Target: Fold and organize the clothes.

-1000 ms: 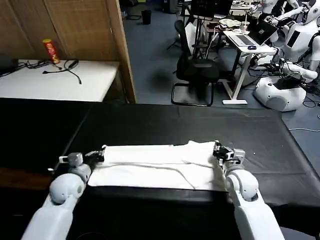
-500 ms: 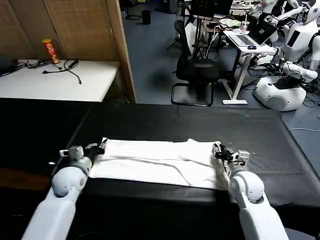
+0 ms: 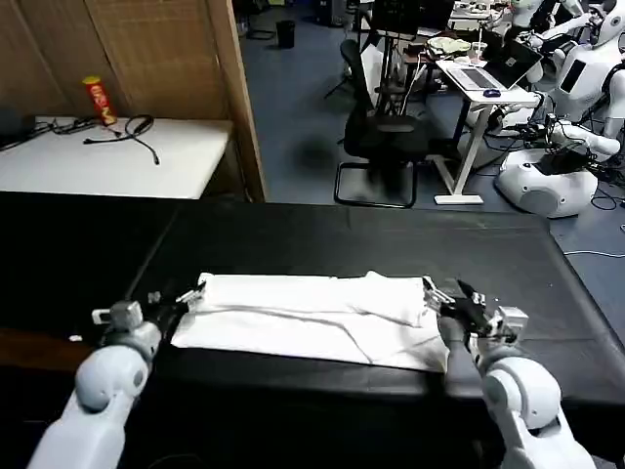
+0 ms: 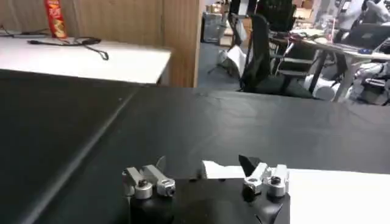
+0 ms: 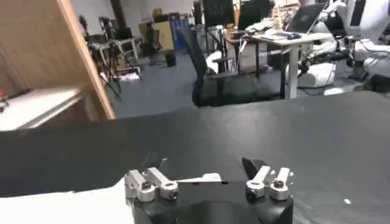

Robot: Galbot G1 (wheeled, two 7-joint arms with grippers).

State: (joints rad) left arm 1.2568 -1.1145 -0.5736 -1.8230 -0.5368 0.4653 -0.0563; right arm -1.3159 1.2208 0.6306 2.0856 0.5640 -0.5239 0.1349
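The white T-shirt (image 3: 303, 313) lies folded into a long flat band across the near middle of the black table (image 3: 342, 239), plain side up. My left gripper (image 3: 182, 298) sits just off the band's left end. It is open, and a corner of the shirt (image 4: 214, 170) shows on the table between its spread fingers (image 4: 204, 163). My right gripper (image 3: 452, 293) is open at the band's right end. A thin edge of the cloth (image 5: 204, 178) lies below its gap (image 5: 205, 164), and more of the shirt (image 5: 61, 207) shows to one side.
A white side table (image 3: 117, 161) with black cables (image 3: 132, 132) and a red can (image 3: 99, 100) stands at the back left beside a wooden partition (image 3: 234, 88). Past the far edge are an office chair (image 3: 386, 127), desks and other robots.
Both grippers have drawn back and outward from the shirt's ends, left going left and right going right. The shirt has settled flat on the table.
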